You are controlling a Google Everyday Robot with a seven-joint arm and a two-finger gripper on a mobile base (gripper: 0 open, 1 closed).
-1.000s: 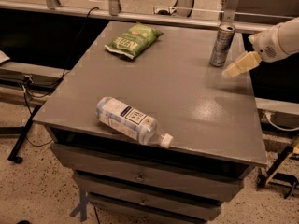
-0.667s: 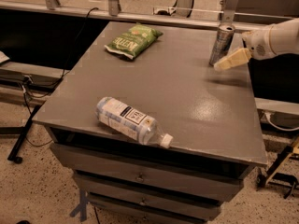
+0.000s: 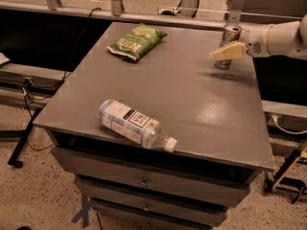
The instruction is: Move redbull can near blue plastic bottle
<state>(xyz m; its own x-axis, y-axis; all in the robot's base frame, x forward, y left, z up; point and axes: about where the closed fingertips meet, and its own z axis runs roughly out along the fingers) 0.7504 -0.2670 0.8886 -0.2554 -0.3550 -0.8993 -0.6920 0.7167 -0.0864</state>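
Observation:
The redbull can (image 3: 232,33) stands upright near the table's far right edge. My gripper (image 3: 224,52) reaches in from the right on a white arm (image 3: 280,38) and sits right in front of the can's middle, covering part of it. The blue plastic bottle (image 3: 130,122) lies on its side near the table's front edge, left of centre, with its white cap (image 3: 170,145) pointing right along that edge. The can and the bottle are far apart, on opposite corners of the grey table (image 3: 192,95).
A green chip bag (image 3: 136,41) lies at the table's far left. A metal rail (image 3: 158,18) runs behind the table. Drawers (image 3: 144,181) sit below the top. A cable and stand (image 3: 24,128) are on the floor at left.
My gripper has moved level, back and left, to in front of the can's middle. The can, bottle and bag have not moved.

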